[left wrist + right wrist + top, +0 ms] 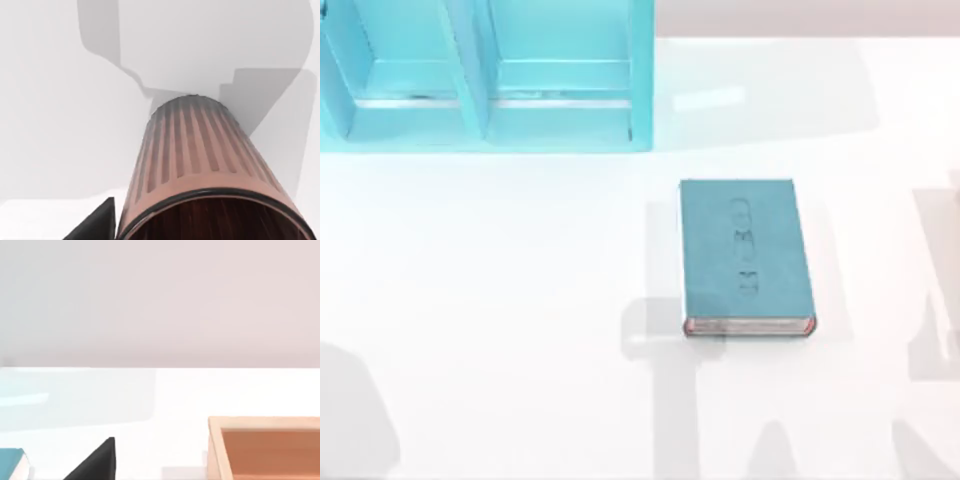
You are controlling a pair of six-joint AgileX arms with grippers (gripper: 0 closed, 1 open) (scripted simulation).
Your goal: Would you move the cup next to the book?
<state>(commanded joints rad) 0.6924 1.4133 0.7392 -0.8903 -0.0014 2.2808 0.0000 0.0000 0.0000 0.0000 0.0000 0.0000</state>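
Note:
The cup (195, 165) is a ribbed pinkish-copper cylinder with a dark rim. It looms very close in the left wrist view, its base resting on the white table where its shadow begins. A dark part of my left gripper (95, 225) lies right beside the cup's rim. The book (745, 255), a closed teal hardcover with pale page edges, lies flat right of centre in the top view; its corner (12, 462) also shows in the right wrist view. My right gripper (95, 462) hovers low over the table, apart from the book.
A large teal shelf unit (485, 75) stands at the table's far left. A shallow wooden tray (265, 447) sits close ahead of the right gripper. Arm shadows fall along the table's front and right edges.

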